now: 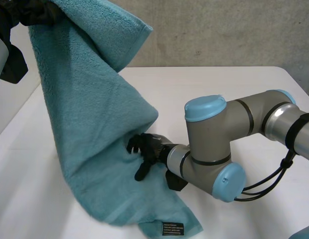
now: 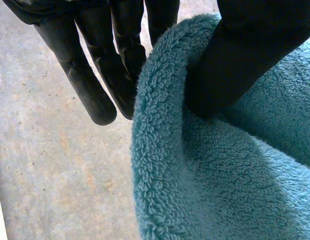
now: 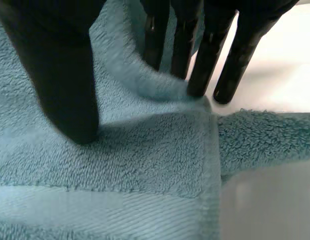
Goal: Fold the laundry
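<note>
Hanging from the left hand [image 2: 95, 85], pinched by thumb and fingers, the towel [image 1: 89, 114] reaches the surface [image 1: 234, 89]; right hand [image 1: 147, 149] lies spread against it. Black tag [image 1: 173, 228]: writing unreadable.

The left hand [image 2: 120, 60] is raised high at the far left, its straight fingers [image 2: 90, 85] and thumb [image 2: 245, 55] pinching the towel [image 1: 89, 114] between them. The right arm [image 1: 234, 134] reaches in from the right, low over the desk, bent at the elbow. The right hand [image 1: 147, 149] points left, fingers [image 3: 210, 55] straight with tips on the towel and thumb [image 3: 65, 75] set apart from them
</note>
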You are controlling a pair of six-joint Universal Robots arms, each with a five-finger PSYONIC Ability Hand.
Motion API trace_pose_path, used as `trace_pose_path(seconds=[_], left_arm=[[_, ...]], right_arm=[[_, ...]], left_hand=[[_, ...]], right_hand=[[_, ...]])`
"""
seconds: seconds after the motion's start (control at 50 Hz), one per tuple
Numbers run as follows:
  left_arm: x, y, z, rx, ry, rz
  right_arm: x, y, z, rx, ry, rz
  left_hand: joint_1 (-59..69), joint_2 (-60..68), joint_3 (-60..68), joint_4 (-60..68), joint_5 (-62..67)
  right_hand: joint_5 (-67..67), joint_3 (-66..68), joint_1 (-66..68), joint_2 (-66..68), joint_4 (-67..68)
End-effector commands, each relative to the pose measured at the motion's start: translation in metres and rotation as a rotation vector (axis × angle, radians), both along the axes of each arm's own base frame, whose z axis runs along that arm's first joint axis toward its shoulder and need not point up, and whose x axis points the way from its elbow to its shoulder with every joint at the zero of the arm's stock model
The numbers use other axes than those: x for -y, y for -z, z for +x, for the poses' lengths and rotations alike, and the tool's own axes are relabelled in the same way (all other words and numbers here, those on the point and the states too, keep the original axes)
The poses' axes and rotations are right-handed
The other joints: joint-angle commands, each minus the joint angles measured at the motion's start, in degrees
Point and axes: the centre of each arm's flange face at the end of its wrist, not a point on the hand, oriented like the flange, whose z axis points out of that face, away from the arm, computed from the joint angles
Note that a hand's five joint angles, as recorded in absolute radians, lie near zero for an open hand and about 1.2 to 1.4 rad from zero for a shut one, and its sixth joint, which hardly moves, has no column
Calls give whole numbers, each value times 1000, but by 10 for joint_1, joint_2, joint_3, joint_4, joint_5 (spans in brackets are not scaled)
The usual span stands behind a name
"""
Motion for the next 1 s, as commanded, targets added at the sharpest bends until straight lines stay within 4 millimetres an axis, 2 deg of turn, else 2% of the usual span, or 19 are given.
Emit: trace_pose_path(seconds=[0.02,0.12,0.16,0.2,0.22,0.28,0.3,0.34,0.36,0.42,0.52,0.54,0.56,0.58,0.62,0.7,0.82,1.0], left_arm=[[-1,-3,1,-11,-1,-5],[-1,-6,3,-21,-7,-14],[0,-7,3,-37,-6,-17],[2,-9,6,-56,-9,-16],[5,-9,7,-73,-10,-10],[12,-7,11,-94,-20,4],[18,-5,15,-102,-35,12],[21,-4,17,-106,-45,18],[29,-1,23,-109,-67,32],[32,3,24,-109,-71,43],[25,0,19,-115,-46,38],[23,0,18,-115,-40,37],[21,-1,17,-116,-33,35],[19,-2,15,-117,-25,34],[16,-3,13,-116,-17,29],[-3,-16,7,-126,27,-10],[-12,-27,7,-138,44,-42],[-13,-24,6,-134,46,-32]], right_arm=[[1,-12,5,38,-6,-28],[8,-27,6,67,5,-66],[16,-43,2,93,25,-102],[21,-50,-2,101,44,-119],[42,-74,-19,127,125,-200],[60,-107,-40,163,202,-300],[66,-126,-53,177,233,-361],[67,-140,-62,179,244,-405],[66,-145,-68,168,240,-427],[63,-136,-69,135,221,-420],[59,-110,-69,84,204,-361],[59,-105,-69,75,201,-347],[59,-92,-67,54,197,-315],[58,-76,-63,30,185,-278],[56,-65,-59,13,172,-255],[44,-46,-40,1,117,-219],[28,-16,-15,-15,52,-163],[16,-3,10,117,18,11]], left_hand=[[152,113,118,115,156],[152,113,118,115,156],[152,113,118,115,156],[152,113,118,115,156],[152,113,118,115,156],[152,113,118,115,156],[152,113,118,115,156],[152,113,118,115,156],[152,113,118,115,156],[152,113,118,115,156],[152,113,118,115,156],[152,113,118,115,156],[152,113,118,115,156],[152,113,118,115,156],[152,113,118,115,156],[152,113,118,115,156],[152,113,118,115,156],[152,113,118,115,156]], right_hand=[[465,454,499,448,454],[466,455,500,449,454],[466,455,500,449,454],[466,455,500,449,454],[466,455,500,449,454],[466,455,500,449,454],[466,455,500,449,454],[466,455,500,449,454],[466,455,500,449,454],[466,455,500,449,454],[466,455,500,449,454],[318,307,352,301,307],[50,39,84,33,39],[24,13,58,7,13],[21,9,54,4,9],[-6,-18,28,-23,-18],[-25,-36,9,-42,-36],[-8,-19,26,-25,-19]])
